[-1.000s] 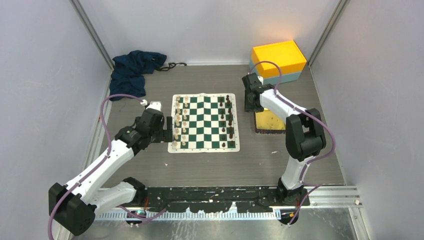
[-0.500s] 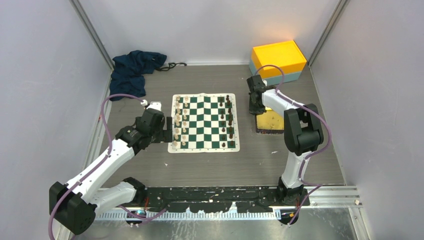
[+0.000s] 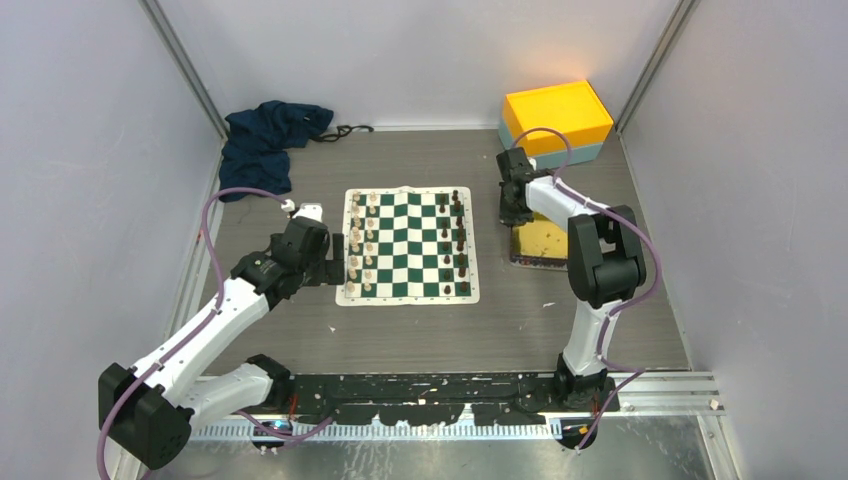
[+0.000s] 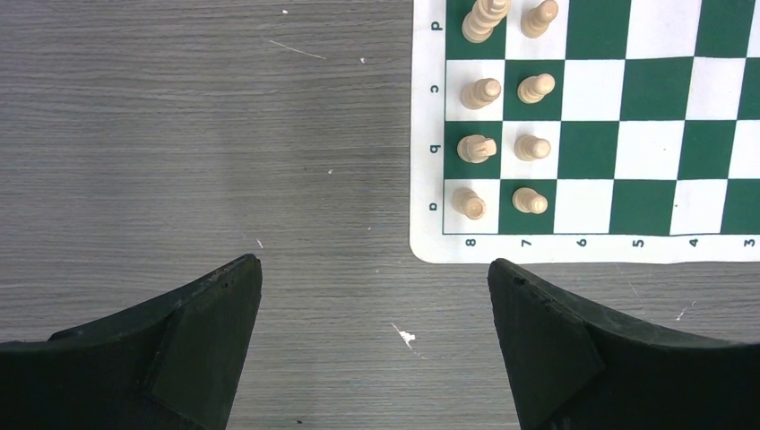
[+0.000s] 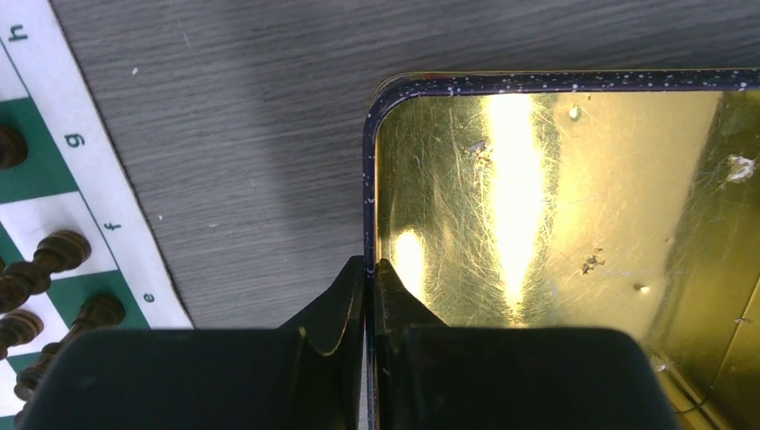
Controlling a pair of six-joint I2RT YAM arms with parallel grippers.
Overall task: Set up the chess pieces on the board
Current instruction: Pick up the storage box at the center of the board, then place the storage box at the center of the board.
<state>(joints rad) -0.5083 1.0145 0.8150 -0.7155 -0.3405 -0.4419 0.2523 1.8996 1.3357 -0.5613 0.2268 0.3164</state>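
Note:
The board lies flat mid-table. Cream chess pieces fill its two left columns and dark pieces its two right columns. In the left wrist view, cream pieces stand in two files on the board's corner. My left gripper hangs open over bare table just off that corner, holding nothing. Right of the board, my right gripper is shut on the thin dark left rim of the gold tray, one finger outside and one inside. Dark pieces show at the left of that view.
An orange and teal box stands at the back right, behind the gold tray. A dark blue cloth is bunched in the back left corner. Grey walls close the table on three sides.
My right gripper has shifted a little right onto the tray's edge and closed on its rim. The left arm and the pieces have not moved.

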